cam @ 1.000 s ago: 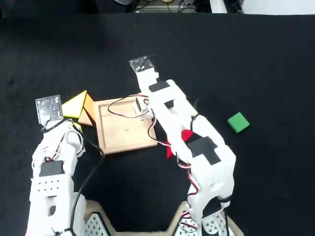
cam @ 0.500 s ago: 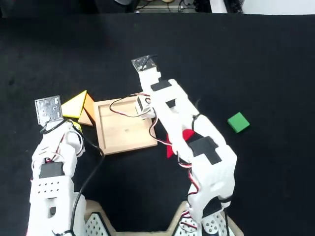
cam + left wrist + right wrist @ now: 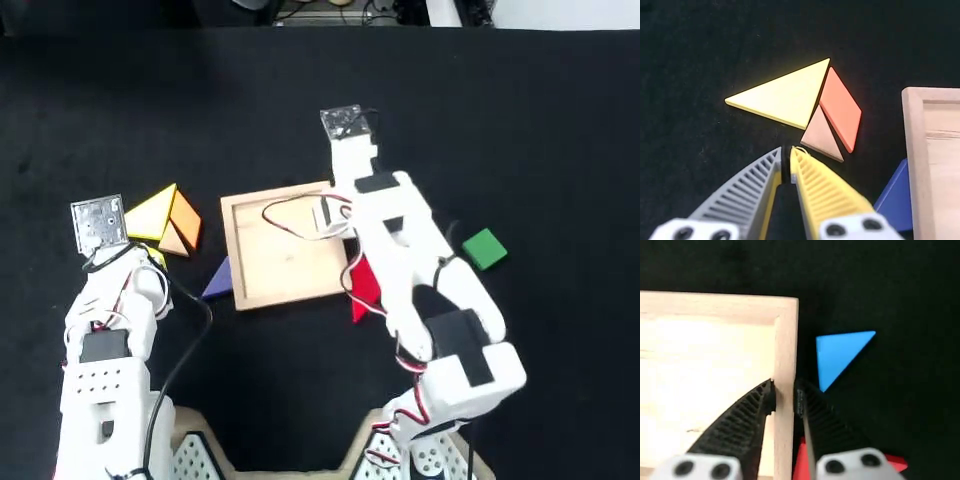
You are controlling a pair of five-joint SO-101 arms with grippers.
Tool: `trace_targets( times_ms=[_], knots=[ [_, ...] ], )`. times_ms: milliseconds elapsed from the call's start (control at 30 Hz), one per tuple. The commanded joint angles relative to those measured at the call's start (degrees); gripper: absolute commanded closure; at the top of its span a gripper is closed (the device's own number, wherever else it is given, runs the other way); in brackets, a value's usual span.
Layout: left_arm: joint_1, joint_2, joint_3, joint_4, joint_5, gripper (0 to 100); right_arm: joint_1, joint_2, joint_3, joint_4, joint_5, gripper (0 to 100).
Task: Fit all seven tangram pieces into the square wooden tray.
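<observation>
1. High view: the tray (image 3: 229, 250) sat mid-worktop (image 3: 520, 120) with nothing in it.
   - The yellow triangle (image 3: 152, 213), orange parallelogram (image 3: 186, 215) and tan triangle (image 3: 173, 240) were clustered near its left side. The dark blue triangle (image 3: 218, 281) was at its near-left corner, and the green square (image 3: 485, 248) was well apart on the right.
   - Risk: if the tray slid, it could shove the dark blue triangle or ride onto the red piece (image 3: 368, 285) beside its right wall.
   - Pose: the right arm (image 3: 400, 250) was stretched forward with its wrist over the tray's right wall. The left arm (image 3: 110, 310) was folded short, its wrist near the yellow triangle.

2. Left wrist view: the left tool (image 3: 786, 150) had its fingers together and held nothing.
   - Its tips were just short of the tan triangle.
   - Risk: going down with the fingers together would only push that piece into the other two.

3. Right wrist view: the right tool (image 3: 784, 392) was clamped on the tray wall, one finger inside and one outside.
   - The light blue triangle (image 3: 837, 355) lay just beyond the outer finger, with the red piece beside it.
   - Risk: the thin wall could slip from the grip, or the outer finger could drag over the red piece.
</observation>
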Motion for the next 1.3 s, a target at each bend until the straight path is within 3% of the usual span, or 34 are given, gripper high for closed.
trace_targets(
  times_ms=[0, 133, 667, 933, 1100, 1267],
  knots=[
    [0.75, -0.97, -0.40, -0.97, 0.09, 95, 1.05, -3.38, -0.04, -1.85, -0.70, 98.8],
    [0.75, -1.05, -0.13, -0.97, 0.09, 95, 4.04, -2.95, -0.04, -1.93, -3.69, 98.8],
    [0.84, -1.05, -0.13, -0.97, 0.09, 95, 2.99, -1.01, -0.04, -1.41, -2.37, 98.7],
    [0.84, -1.05, -0.13, -0.97, 0.09, 95, 2.99, 2.77, -4.70, 3.78, 0.26, 98.8],
    [0.84, -1.05, -0.13, -0.97, 0.09, 95, 6.42, 2.42, -6.37, 5.54, 0.35, 98.8],
    [0.84, -1.05, -0.22, -0.97, 0.09, 95, 1.14, 4.18, -5.67, 5.36, 0.09, 98.8]
  ],
)
